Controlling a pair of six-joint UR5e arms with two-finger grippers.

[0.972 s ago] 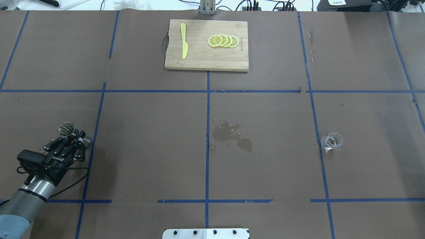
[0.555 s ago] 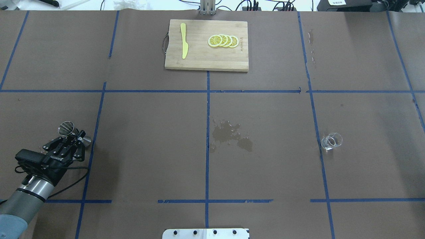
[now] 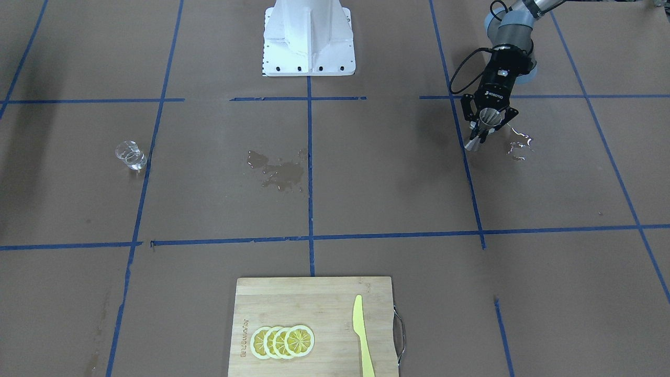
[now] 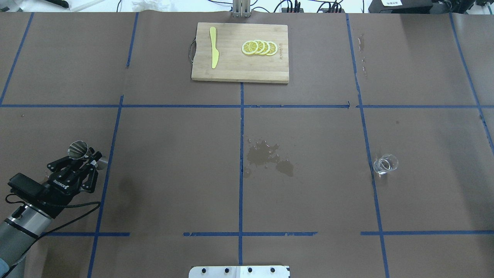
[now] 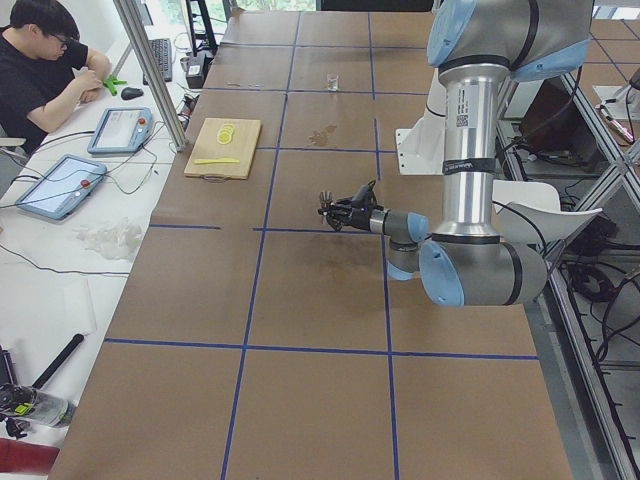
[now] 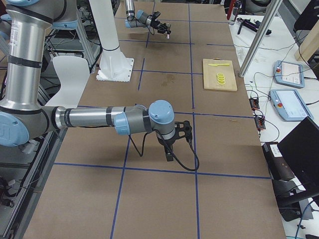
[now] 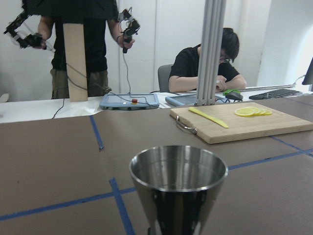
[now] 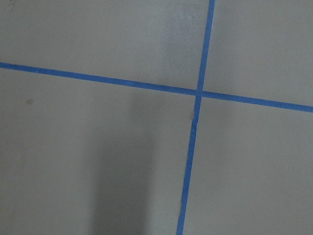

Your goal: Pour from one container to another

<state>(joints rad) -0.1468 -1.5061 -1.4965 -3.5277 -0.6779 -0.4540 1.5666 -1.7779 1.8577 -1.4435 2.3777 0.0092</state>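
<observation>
Steel jigger (image 4: 82, 153) gripped at its waist by the left gripper (image 3: 487, 127), far left. Glass beaker (image 4: 384, 164) stands untouched, apparently empty, far right. Pour seemingly outstanding. Right gripper is open and empty.

Brown paper-covered table (image 4: 173, 154) gridded with blue tape, glass beaker (image 4: 385, 163), bamboo cutting board (image 4: 240, 53), wet spill patch (image 4: 268, 156), droplets (image 3: 518, 144) just beside the left gripper's fingers (image 3: 477, 137)

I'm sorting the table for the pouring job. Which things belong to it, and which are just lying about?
Job: glass beaker; steel jigger at the left gripper.
Lying about: cutting board, yellow knife, lemon slices.
</observation>
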